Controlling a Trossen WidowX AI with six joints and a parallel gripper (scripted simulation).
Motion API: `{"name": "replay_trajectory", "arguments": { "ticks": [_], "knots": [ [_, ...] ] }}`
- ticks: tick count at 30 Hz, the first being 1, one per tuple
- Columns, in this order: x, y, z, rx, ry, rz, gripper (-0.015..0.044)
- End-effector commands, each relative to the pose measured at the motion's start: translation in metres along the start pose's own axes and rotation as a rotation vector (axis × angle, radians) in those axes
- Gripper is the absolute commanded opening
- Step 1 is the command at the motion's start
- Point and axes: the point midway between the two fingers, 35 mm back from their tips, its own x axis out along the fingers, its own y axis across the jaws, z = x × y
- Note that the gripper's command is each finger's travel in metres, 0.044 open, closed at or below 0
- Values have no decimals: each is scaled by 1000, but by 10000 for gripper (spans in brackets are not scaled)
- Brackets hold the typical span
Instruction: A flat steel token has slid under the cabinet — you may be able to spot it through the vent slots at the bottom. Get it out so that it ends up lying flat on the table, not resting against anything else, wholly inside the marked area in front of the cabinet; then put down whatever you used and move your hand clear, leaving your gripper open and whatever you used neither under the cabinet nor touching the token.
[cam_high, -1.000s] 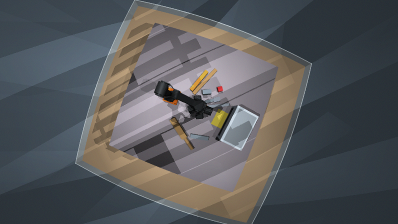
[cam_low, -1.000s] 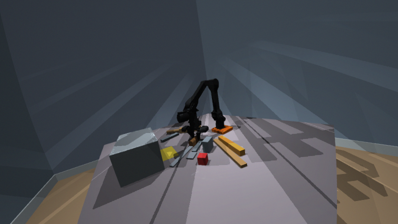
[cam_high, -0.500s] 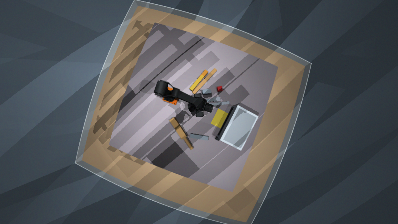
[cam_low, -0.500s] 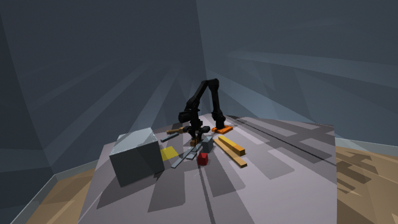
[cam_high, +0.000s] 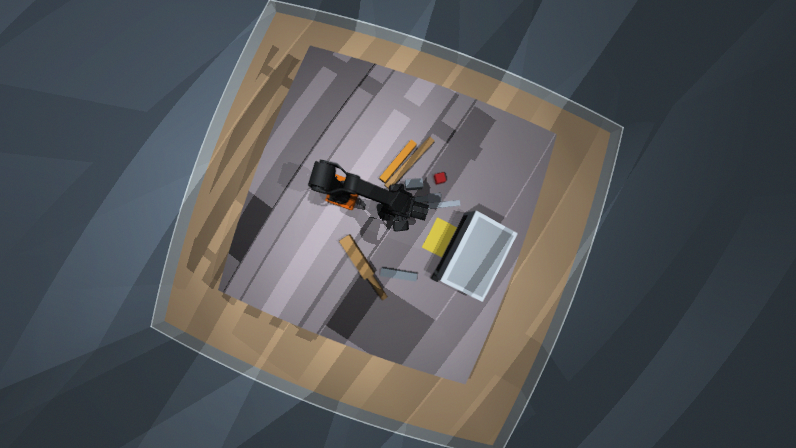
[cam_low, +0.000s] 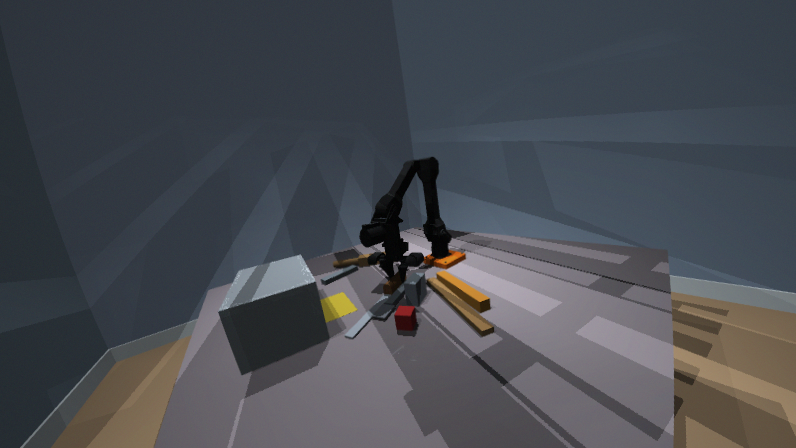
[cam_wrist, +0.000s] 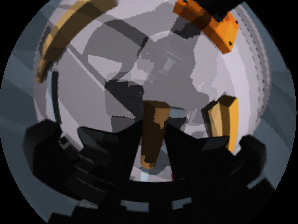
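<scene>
Edges and corners as in the top view. Arm's orange base (cam_high: 349, 205) (cam_low: 453, 259) (cam_wrist: 229, 42) is sitting toward the left edge of the worktop (cam_high: 501, 166) (cam_low: 311, 400) (cam_wrist: 90, 95). Gripper (cam_high: 402, 209) (cam_low: 395, 276) (cam_wrist: 153, 123) is pointing down around mid-table, closed and gripping a brown wooden piece (cam_low: 391, 285) (cam_wrist: 154, 127). Cabinet (cam_high: 479, 256) (cam_low: 272, 322) is standing near the right edge, about midway along. Yellow marked area (cam_high: 439, 237) (cam_low: 339, 306) is lying on the cabinet's side facing mid-table. Token: can't tell where it's lying; the cabinet is covering the surface beneath it. Pale strip (cam_high: 448, 204) (cam_low: 359, 325) is lying between gripper and right edge. Red cube (cam_high: 440, 178) (cam_low: 405, 318) and grey block (cam_high: 414, 183) (cam_low: 414, 289) are resting on the top-right corner's side of the gripper. Orange bar (cam_high: 398, 161) (cam_low: 462, 290) and tan bar (cam_high: 412, 161) (cam_low: 462, 308) are lying side by side toward the top edge. Long brown piece (cam_high: 359, 258) (cam_low: 350, 261) (cam_wrist: 75, 25) and blue-grey bar (cam_high: 398, 273) (cam_low: 339, 274) (cam_wrist: 55, 97) are lying toward the bottom edge.
</scene>
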Motion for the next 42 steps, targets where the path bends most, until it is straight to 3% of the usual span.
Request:
{"name": "replay_trajectory", "arguments": {
  "ticks": [1,42],
  "knots": [
    [-1,-5,-2,-4,4,-2,0],
    [-1,-43,-15,-4,5,-5,0]
  ]
}}
